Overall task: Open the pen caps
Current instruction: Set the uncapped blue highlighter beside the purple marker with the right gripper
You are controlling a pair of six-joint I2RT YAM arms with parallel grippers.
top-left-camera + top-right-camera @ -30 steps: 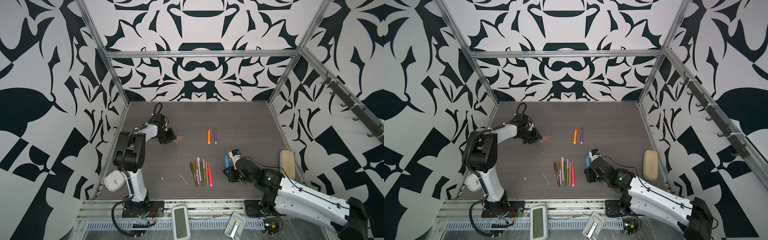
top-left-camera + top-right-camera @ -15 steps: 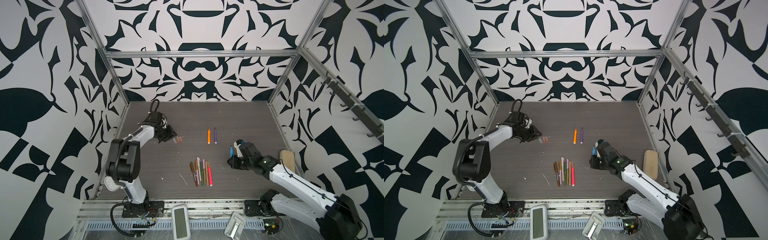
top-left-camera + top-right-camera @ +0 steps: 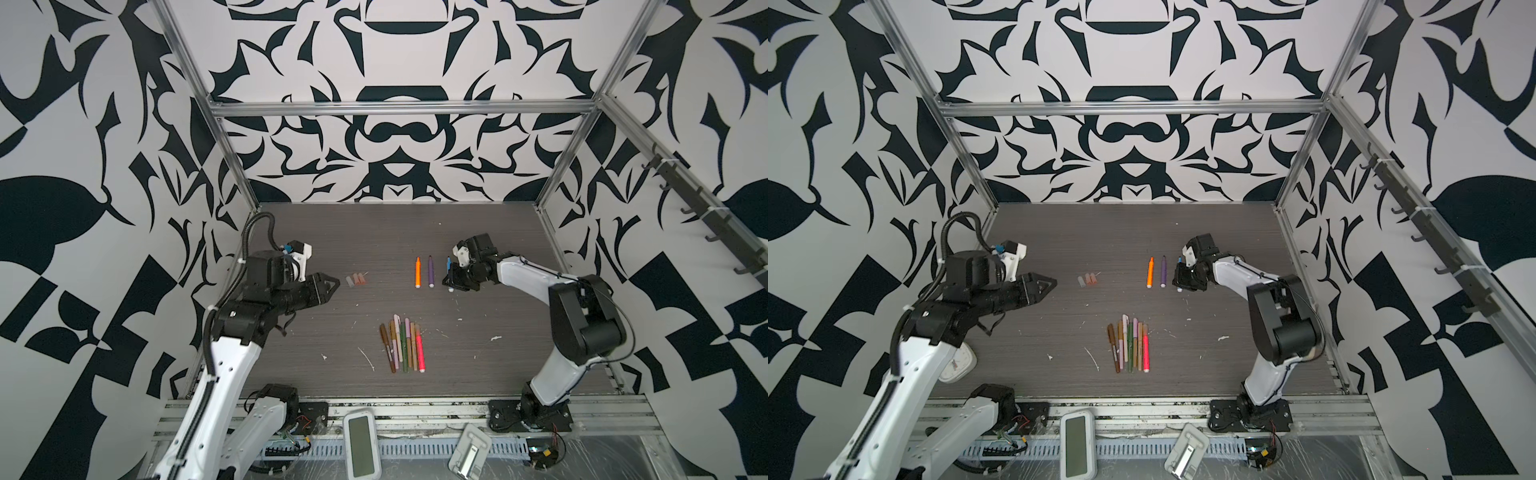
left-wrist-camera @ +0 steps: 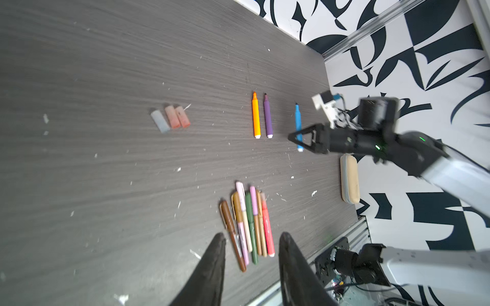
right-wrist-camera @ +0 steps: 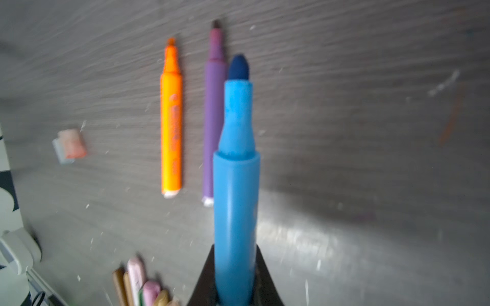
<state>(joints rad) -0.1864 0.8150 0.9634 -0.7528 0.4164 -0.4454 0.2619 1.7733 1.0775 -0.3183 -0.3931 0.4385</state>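
Note:
Three loose pen caps (image 3: pixel 356 279), one pale and two translucent pinkish, lie side by side left of centre; they also show in the left wrist view (image 4: pixel 171 120). My left gripper (image 3: pixel 334 284) hovers just left of them, open and empty (image 4: pixel 250 237). My right gripper (image 3: pixel 451 282) is shut on an uncapped blue pen (image 5: pixel 236 185), low over the table beside the uncapped purple pen (image 3: pixel 430 272) and orange pen (image 3: pixel 417 272). Several capped pens (image 3: pixel 401 347) lie in a tight row nearer the front.
A beige oblong case (image 4: pixel 350 178) lies by the right wall. A white timer (image 3: pixel 957 365) sits at the front left under my left arm. Two small devices (image 3: pixel 361 442) rest on the front rail. White flecks dot the dark table (image 3: pixel 332 232).
My right gripper has carried the blue pen from the front middle back to beside the purple pen. My left gripper has drawn back a little from the caps and its arm has lifted.

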